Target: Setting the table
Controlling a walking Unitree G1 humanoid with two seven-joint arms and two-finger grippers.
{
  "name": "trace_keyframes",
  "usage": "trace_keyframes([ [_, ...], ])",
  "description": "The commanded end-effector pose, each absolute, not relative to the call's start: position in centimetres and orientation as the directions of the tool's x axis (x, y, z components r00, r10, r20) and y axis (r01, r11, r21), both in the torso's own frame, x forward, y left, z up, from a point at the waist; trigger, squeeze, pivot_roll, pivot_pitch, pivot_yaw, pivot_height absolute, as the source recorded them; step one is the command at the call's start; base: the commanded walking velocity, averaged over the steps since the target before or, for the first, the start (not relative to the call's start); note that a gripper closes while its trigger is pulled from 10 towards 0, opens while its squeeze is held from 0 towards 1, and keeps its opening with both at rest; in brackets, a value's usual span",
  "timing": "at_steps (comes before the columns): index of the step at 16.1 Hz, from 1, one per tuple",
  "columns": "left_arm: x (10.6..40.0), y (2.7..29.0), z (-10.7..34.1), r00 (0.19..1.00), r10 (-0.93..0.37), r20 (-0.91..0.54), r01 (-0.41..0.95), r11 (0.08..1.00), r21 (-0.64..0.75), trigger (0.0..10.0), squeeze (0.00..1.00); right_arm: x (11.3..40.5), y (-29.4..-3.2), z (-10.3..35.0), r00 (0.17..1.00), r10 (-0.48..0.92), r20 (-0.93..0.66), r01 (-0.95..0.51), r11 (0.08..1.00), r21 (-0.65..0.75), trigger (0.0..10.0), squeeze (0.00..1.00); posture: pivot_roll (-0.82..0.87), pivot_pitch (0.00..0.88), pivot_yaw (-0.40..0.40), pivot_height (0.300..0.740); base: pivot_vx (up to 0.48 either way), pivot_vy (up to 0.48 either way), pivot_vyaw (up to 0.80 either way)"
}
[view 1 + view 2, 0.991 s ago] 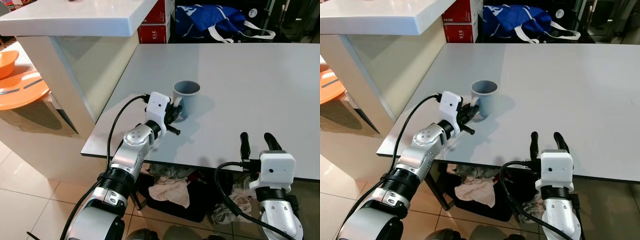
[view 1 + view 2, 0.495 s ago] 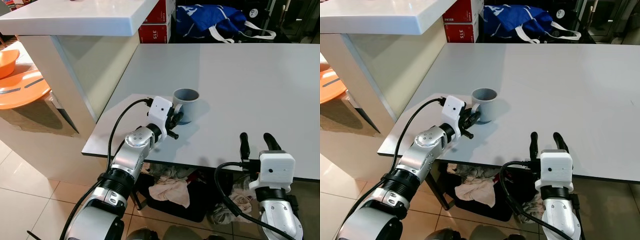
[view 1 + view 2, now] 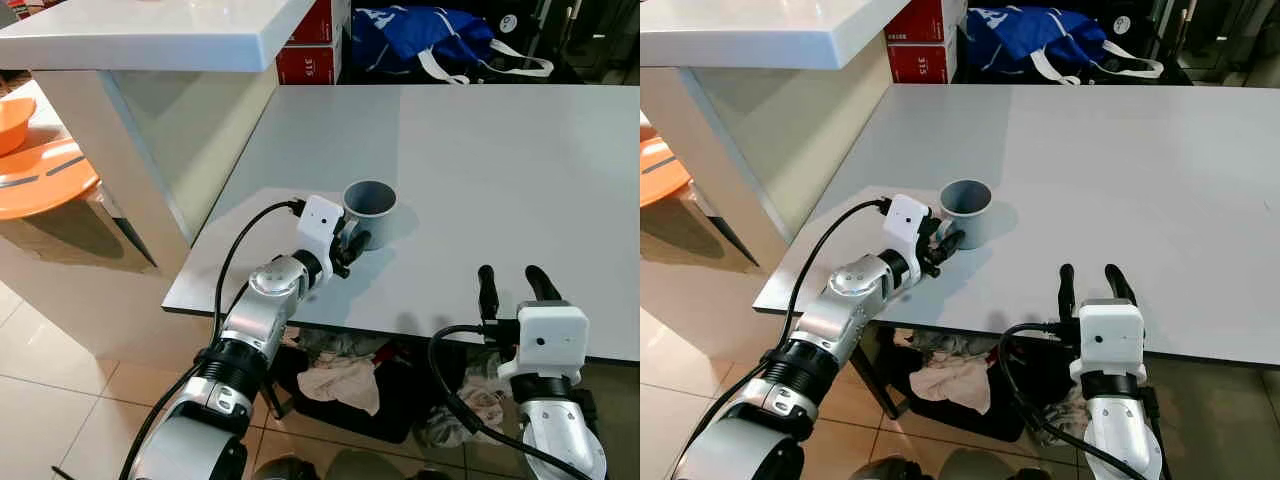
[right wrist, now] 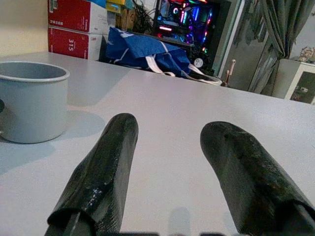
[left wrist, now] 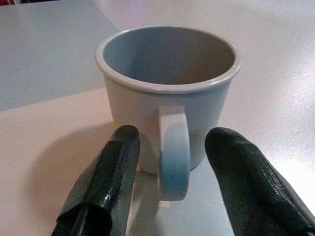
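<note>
A grey mug stood upright on the white table near its front left corner, with the left gripper at its handle.

At the far left sat an orange chair beside a white counter. The left gripper reached over the table edge, its two black fingers spread apart on either side of the mug's handle, not touching it in the wrist view. To the right, the right gripper hovered at the table's front edge, well apart from the mug, its fingers open and holding nothing. A blue bag and red boxes lay beyond the table's far edge.
</note>
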State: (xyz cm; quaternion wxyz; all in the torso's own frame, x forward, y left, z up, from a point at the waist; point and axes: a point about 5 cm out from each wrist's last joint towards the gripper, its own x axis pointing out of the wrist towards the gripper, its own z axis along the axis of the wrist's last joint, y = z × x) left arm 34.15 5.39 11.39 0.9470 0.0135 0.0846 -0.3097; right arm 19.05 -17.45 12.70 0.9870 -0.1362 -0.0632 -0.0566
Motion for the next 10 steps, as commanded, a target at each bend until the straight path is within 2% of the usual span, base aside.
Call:
trace_keyframes([
  [1,34.1,6.0,11.5,0.802,-0.573,-0.170,0.580,0.815,-0.013,10.0,1.00,19.2,-17.3,12.9,0.985,-0.090,0.148,0.127,0.956,-0.264,10.0,0.00,-0.10,0.000,0.111,0.707,0.000,0.000,0.00],
  [3,34.2,6.4,12.0,0.817,-0.558,-0.148,0.564,0.826,0.001,10.0,1.00,19.3,-17.3,12.8,0.986,-0.084,0.146,0.121,0.957,-0.264,10.0,0.00,-0.09,0.000,0.109,0.707,0.000,0.000,0.00],
  [4,34.3,6.7,12.8,0.838,-0.537,-0.096,0.541,0.841,0.017,10.0,0.67,19.4,-17.2,12.8,0.986,-0.081,0.145,0.117,0.957,-0.265,10.0,0.00,-0.08,0.000,0.107,0.707,0.000,0.000,0.00],
  [5,34.2,6.9,13.7,0.843,-0.535,-0.051,0.537,0.841,0.060,10.0,0.00,19.5,-17.2,12.7,0.986,-0.078,0.145,0.115,0.958,-0.265,10.0,0.00,-0.08,0.000,0.105,0.707,0.000,0.000,0.00],
  [10,32.5,8.9,14.0,0.849,-0.529,-0.015,0.529,0.848,0.029,10.0,0.00,19.6,-17.2,12.5,0.989,-0.069,0.133,0.102,0.959,-0.263,10.0,0.00,-0.06,0.000,0.093,0.707,0.000,0.000,0.00],
])
